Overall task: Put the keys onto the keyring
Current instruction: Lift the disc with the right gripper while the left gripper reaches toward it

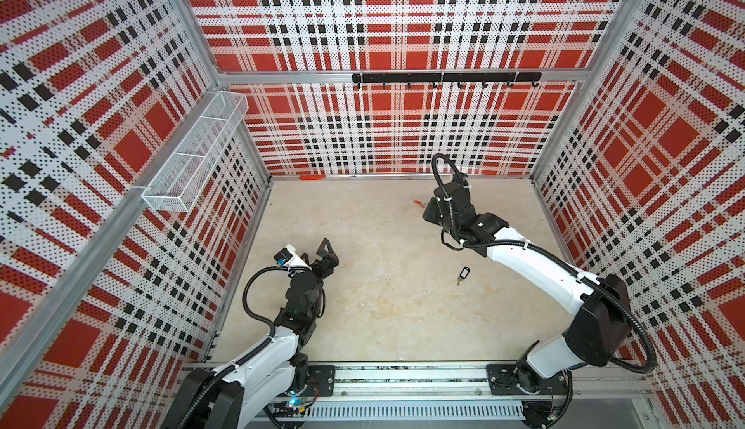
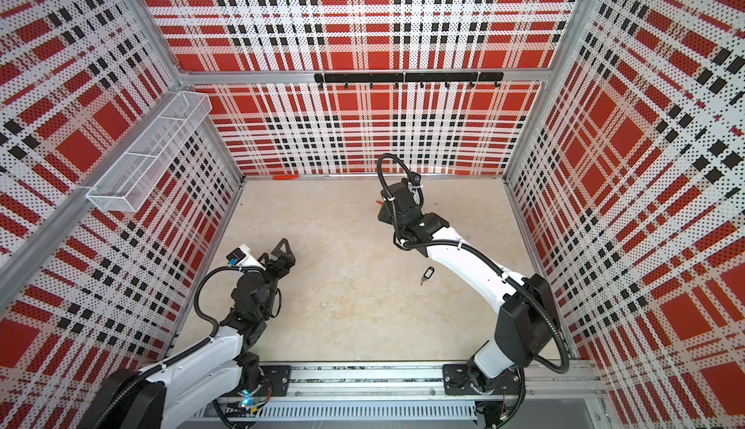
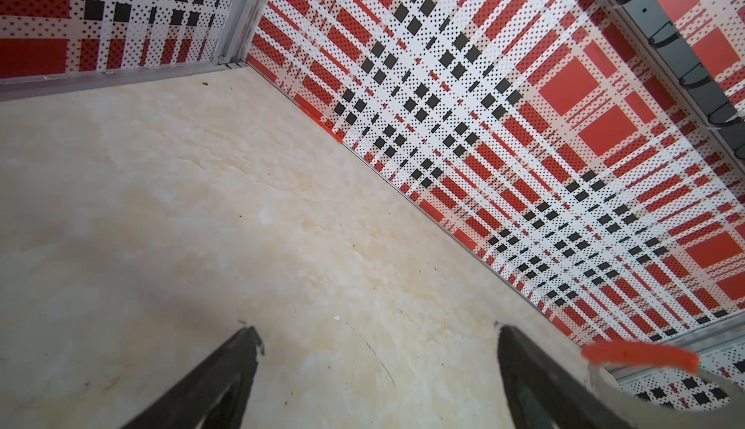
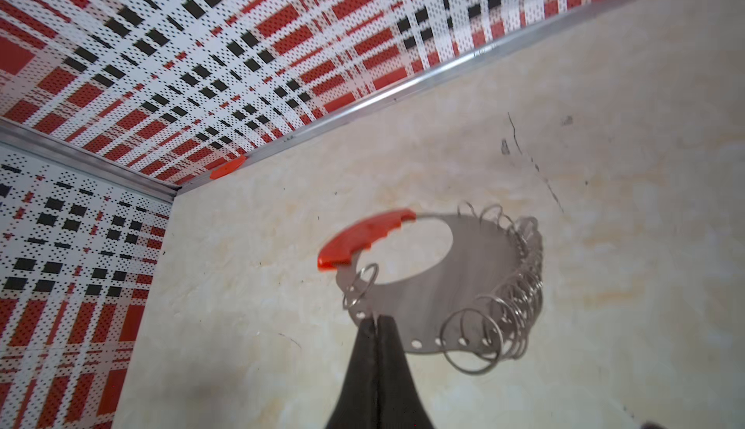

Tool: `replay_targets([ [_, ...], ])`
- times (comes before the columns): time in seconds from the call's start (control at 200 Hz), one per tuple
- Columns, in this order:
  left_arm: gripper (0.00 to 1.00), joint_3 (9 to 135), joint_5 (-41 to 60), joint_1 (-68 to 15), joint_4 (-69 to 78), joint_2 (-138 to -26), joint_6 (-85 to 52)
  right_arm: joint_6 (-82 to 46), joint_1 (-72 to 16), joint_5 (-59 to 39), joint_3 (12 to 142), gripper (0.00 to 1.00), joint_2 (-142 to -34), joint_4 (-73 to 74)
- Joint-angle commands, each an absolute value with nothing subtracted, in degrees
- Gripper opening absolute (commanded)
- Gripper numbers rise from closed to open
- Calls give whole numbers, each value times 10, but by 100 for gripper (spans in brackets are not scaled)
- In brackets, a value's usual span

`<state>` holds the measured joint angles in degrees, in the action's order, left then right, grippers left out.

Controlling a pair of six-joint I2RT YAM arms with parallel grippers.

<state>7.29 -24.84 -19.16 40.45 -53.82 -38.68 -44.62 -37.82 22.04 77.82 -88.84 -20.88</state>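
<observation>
The pale, marbled tabletop is lying inside plaid perforated walls, with a white wire basket hanging on the left wall and a black hook rail running along the back one. The left gripper is hovering over the near left part of the tabletop, its jaws gaping wide and gripping nothing (the left wrist view is showing only bare surface between them). The right gripper is hanging over the far middle, its jaws pinching tight on the rim of the keyring, just beside the red-orange handle. The split rings are bunching along the opposite edge. The keys are lying flat on the tabletop beside the right forearm, well apart from the keyring. A small red-orange strip is sitting at the foot of the back wall.
</observation>
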Motion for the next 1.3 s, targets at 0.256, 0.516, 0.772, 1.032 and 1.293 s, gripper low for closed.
replay_targets([
  [0.256, 96, 164, -227, -217, 328, -558, -350, -187, -366, 140, 690, 0, -839, 28],
  [0.516, 99, 302, -152, -186, 182, -558, -363, -198, -261, -255, 703, 0, -850, 117],
  [0.772, 89, 377, -47, -147, 193, -564, -357, -195, -234, -440, 750, 0, -884, 128],
  [1.032, 87, 446, 84, -125, 210, -599, -352, -241, -223, -502, 758, 0, -901, 189],
  [1.293, 61, 494, 195, -175, 321, -674, -399, -342, -221, -555, 779, 0, -938, 283],
])
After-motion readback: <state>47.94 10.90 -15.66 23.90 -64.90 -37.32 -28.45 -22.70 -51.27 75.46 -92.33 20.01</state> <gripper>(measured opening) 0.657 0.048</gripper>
